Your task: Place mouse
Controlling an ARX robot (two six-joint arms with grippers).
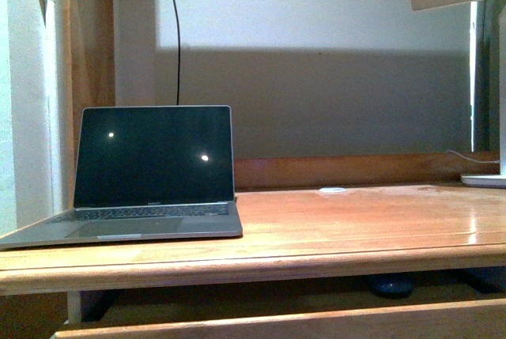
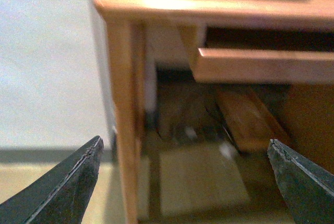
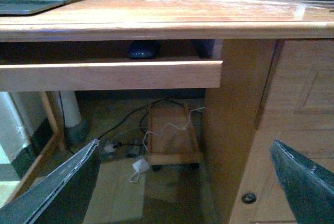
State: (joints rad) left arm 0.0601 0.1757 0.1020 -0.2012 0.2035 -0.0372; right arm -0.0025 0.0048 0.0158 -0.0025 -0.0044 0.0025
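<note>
The mouse (image 1: 393, 284) lies on the pull-out tray (image 3: 109, 75) just under the desk (image 1: 356, 228) top, at about four o'clock from the open laptop (image 1: 150, 169) in the front view. The left gripper (image 2: 183, 140) and right gripper (image 3: 184, 142) hang low before the desk, each with jaws spread wide and holding nothing.
</note>
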